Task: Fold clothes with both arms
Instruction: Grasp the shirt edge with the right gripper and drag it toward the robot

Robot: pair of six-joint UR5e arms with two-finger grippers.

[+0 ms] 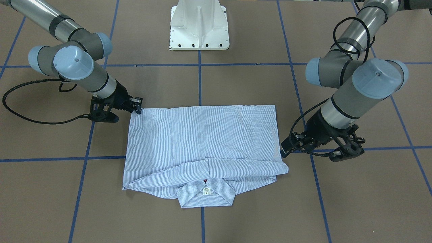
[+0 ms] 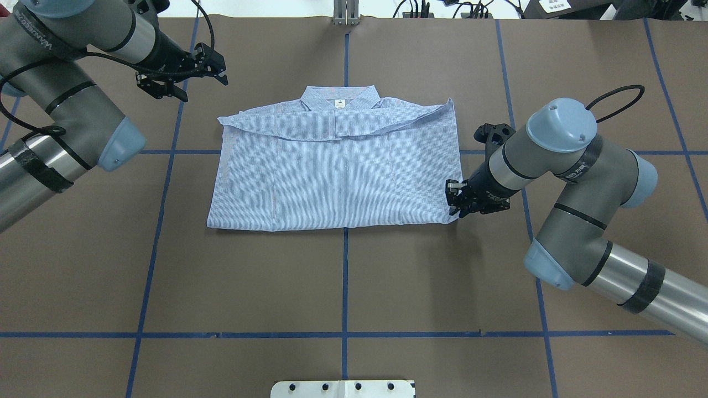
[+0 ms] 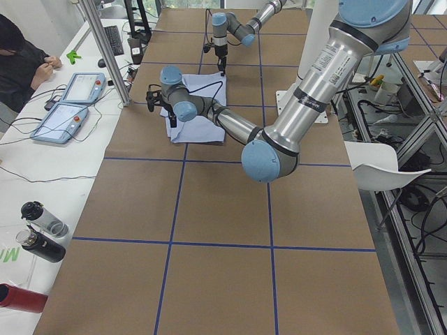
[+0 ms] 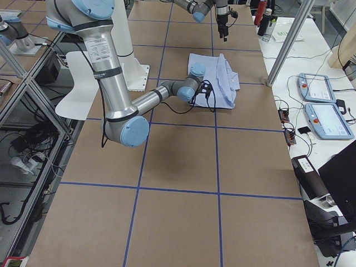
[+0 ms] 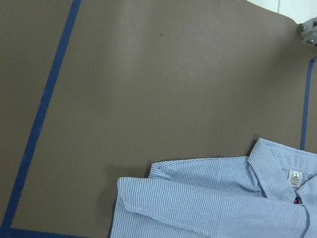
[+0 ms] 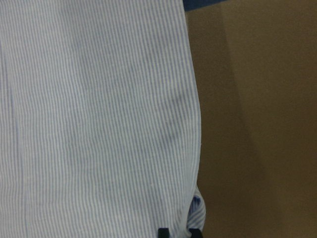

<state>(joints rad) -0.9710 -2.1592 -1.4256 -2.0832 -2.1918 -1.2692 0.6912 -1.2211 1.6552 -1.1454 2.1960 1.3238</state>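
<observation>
Closest to the front camera is the shirt's collar (image 1: 206, 197), with its little white label (image 1: 206, 191) showing. The shirt (image 1: 202, 135) lies flat in the middle of the brown table (image 1: 236, 219). It is folded into a wide block, and the sleeves (image 1: 243, 168) are tucked across it just below the collar. The collar end points away from the robot.

The right tool (image 1: 137, 107) is down at the shirt's corner on the robot's side. It looks pinched onto that corner. The right wrist camera shows a little curl of cloth between two dark tips (image 6: 163, 232). Only the very ends show there, so I am not fully sure of the hold.

The left tool (image 1: 284, 149) hangs near the other side of the shirt, up by the collar end. It is spread apart and holds nothing. It does not touch the cloth.

What could go wrong? The right tool has only a tiny bit of cloth, so if it pulls, the corner may slip out. Only one side is held, too. If that tool lifts alone, the shirt could get dragged and twisted, and the tucked sleeves could slide out. The left tool might also pick up just the top layer. Then the fold would come out crooked.
</observation>
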